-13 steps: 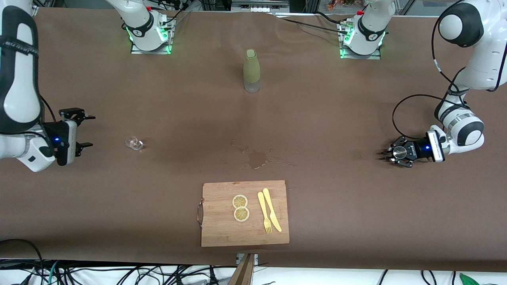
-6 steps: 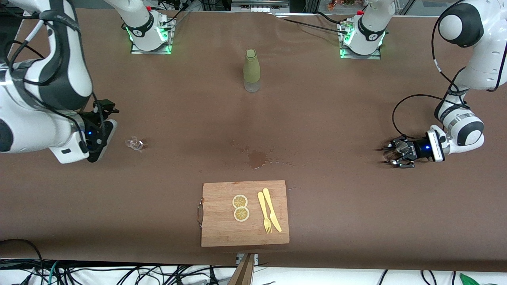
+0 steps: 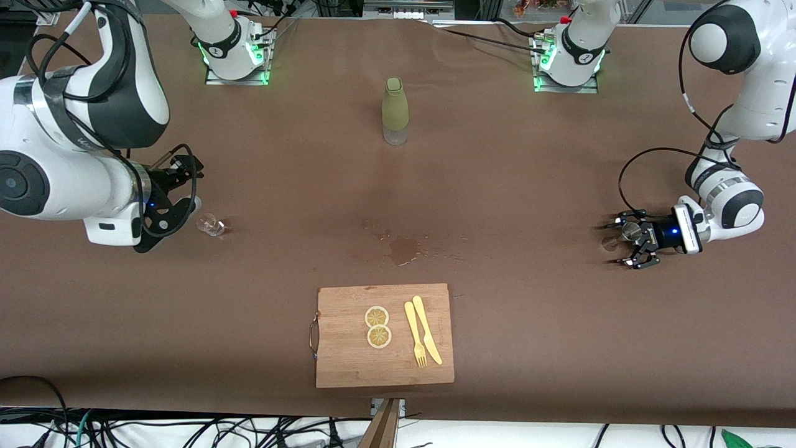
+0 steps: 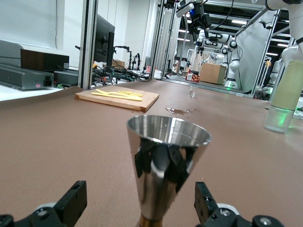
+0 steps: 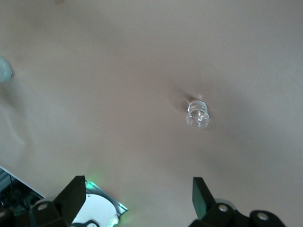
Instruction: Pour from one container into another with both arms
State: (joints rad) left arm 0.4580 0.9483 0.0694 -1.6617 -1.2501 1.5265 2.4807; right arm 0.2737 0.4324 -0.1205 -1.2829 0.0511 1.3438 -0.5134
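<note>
A shiny steel cone-shaped measuring cup (image 4: 163, 165) stands upright on the brown table near the left arm's end (image 3: 629, 231). My left gripper (image 4: 139, 208) is low at the table, open, with its fingers on either side of the cup and apart from it (image 3: 622, 239). A small clear glass (image 3: 211, 224) stands toward the right arm's end. My right gripper (image 3: 183, 186) hovers beside it, open and holding nothing. In the right wrist view the glass (image 5: 198, 115) sits ahead of the right gripper (image 5: 137, 198), outside its fingers.
An olive-green bottle with a clear base (image 3: 395, 112) stands mid-table near the bases. A wet spill (image 3: 404, 249) marks the centre. A wooden cutting board (image 3: 348, 361) with two lemon slices (image 3: 377, 326), a yellow fork and a knife lies near the front edge.
The right arm has swung in toward the small glass and turned its wrist. The left gripper has opened around the steel cup and stayed in place.
</note>
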